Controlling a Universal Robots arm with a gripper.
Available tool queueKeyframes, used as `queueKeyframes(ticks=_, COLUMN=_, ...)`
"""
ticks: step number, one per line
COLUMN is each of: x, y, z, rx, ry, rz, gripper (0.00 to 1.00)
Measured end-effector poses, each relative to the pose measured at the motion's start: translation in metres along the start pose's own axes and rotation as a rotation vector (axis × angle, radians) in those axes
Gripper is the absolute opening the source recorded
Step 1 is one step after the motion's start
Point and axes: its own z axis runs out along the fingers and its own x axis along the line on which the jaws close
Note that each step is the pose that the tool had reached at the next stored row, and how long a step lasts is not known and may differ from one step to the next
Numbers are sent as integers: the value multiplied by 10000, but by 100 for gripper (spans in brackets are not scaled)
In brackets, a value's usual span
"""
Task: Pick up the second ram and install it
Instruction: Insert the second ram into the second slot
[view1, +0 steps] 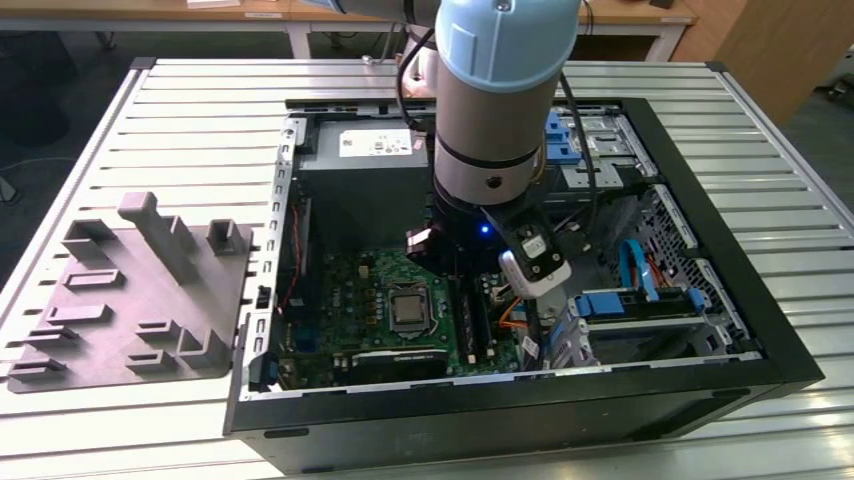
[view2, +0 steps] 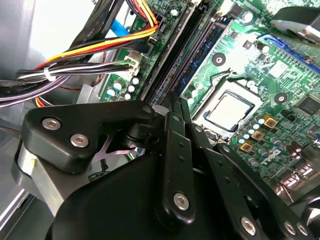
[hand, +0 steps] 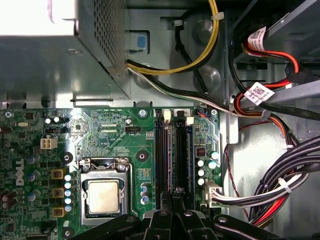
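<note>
Second ram sits edge-on in its slot under the gripper, fingers closed together.

The second ram is a long, thin stick w/ a bluish board, seen edge-on in both wrist views. It stands upright in a black slot on the green mobo, the one nearer the CPU. One end sits right under the claw. Can't tell if it's fully clicked in.
</note>
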Motion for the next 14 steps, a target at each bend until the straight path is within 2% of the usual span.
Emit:
queueKeyframes(ticks=10, x=1, y=0, z=0, rx=-5, ry=3, rz=-87, gripper=11)
queueKeyframes(ticks=14, x=1, y=1, z=1, rx=-49, ry=3, rz=-85, gripper=11)
